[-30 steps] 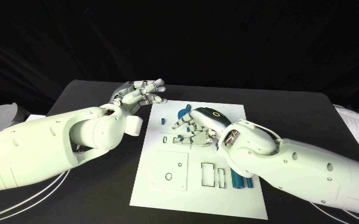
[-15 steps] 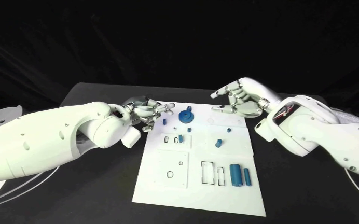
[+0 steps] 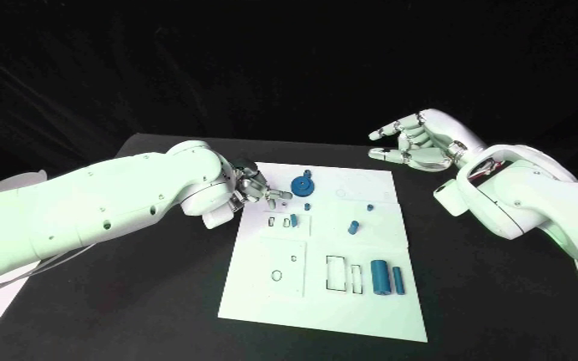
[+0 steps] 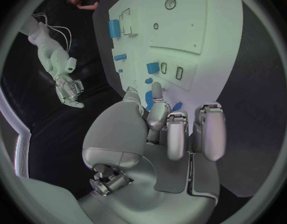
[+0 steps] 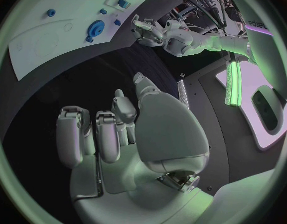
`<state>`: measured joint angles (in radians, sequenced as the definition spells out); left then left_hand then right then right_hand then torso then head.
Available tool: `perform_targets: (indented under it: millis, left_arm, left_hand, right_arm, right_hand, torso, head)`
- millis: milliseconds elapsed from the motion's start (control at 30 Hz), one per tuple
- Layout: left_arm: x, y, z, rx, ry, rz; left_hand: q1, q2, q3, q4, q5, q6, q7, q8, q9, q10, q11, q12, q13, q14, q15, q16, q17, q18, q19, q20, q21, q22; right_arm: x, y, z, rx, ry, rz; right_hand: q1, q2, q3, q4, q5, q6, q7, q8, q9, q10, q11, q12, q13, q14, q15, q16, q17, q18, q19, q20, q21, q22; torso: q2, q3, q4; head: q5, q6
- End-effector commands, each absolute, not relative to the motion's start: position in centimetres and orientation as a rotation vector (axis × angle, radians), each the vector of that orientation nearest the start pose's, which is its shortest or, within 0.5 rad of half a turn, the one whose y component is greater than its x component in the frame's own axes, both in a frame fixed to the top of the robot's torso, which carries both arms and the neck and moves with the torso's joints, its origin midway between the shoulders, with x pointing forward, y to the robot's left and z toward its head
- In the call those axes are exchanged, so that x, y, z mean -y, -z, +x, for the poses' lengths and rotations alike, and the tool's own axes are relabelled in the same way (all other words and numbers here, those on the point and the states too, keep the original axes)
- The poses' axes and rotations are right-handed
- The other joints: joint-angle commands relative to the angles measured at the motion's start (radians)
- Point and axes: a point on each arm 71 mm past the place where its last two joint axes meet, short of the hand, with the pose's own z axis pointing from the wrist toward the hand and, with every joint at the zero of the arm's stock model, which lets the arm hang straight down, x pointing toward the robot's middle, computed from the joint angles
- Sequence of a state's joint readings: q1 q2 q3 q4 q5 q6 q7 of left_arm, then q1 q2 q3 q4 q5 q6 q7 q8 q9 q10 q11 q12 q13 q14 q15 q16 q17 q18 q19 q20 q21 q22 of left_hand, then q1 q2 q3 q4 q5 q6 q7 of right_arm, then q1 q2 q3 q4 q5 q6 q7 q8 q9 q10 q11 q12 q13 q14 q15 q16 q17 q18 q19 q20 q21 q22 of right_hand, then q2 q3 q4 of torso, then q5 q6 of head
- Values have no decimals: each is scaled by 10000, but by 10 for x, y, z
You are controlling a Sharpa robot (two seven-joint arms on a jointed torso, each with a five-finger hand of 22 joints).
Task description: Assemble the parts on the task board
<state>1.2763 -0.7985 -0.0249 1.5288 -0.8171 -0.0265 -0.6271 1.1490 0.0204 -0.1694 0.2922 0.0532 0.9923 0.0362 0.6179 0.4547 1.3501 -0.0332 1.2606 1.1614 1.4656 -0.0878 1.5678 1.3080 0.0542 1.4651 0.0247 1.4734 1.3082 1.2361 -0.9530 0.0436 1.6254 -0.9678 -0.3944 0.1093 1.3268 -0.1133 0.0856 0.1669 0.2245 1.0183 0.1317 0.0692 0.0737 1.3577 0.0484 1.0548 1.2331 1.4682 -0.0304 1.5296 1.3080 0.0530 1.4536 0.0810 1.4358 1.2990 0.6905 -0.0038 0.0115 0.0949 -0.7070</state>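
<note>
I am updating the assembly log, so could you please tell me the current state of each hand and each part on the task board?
left hand: low at the board's left edge, fingers curled in, holding nothing I can see.
right hand: raised off the board's right, open, empty.
task board: flat on the table.
round blue part: on the board.
two blue bars: lying side by side beside empty outlined slots.
small blue part: loose mid-board.

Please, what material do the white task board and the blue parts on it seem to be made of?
The task board looks like a thin, flat, matte white sheet with dark outlined cutouts, probably plastic or painted board; the pictures cannot settle which. The blue parts, such as the round blue part and the blue bar, look like solid, evenly coloured plastic, perhaps printed.
</note>
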Motion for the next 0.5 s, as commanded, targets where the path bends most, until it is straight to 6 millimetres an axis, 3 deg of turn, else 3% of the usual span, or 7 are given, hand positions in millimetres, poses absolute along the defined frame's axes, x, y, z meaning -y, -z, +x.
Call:
perform_targets:
  millis: [33,133,500]
  left_arm:
    - [-196,188,494,-23095,3351,-4071]
    - [-187,188,500,-23214,3077,-3606]
    - [-166,194,508,-23650,2733,-2786]
  left_hand:
    - [-211,-16,-200,-1,-47,-125,-35,192,220,88,-21,74,90,1052,-67,30,2628,-212,539,-94,75,987]
    - [-384,-45,-381,2,-62,-190,-65,318,367,133,-48,142,181,1052,-98,30,2628,-229,564,-126,124,1075]
    - [-416,-55,-467,-3,-64,-248,-77,397,468,153,-66,176,230,1052,-109,30,2628,-242,583,-148,162,1144]
  right_arm:
    - [224,122,481,-15169,-10361,2375]
    - [223,123,482,-15210,-10322,2377]
    - [224,124,484,-15285,-10196,2372]
  right_hand:
    - [60,12,-26,-29,41,74,10,36,17,-35,-32,-39,-10,858,24,-64,1964,51,-52,-40,-55,-11]
    - [55,18,-33,-24,58,82,9,39,19,-35,-34,-42,-13,856,24,-70,1956,53,-56,-42,-60,-19]
    - [44,33,-49,-12,106,96,6,42,21,-36,-37,-52,-23,854,20,-77,1949,53,-55,-45,-63,-21]
  torso:
    - [-49,25,-15]
    - [-27,20,-39]
    - [6,5,4]
  head:
    - [27,-49]
    - [48,-47]
    - [20,-86]
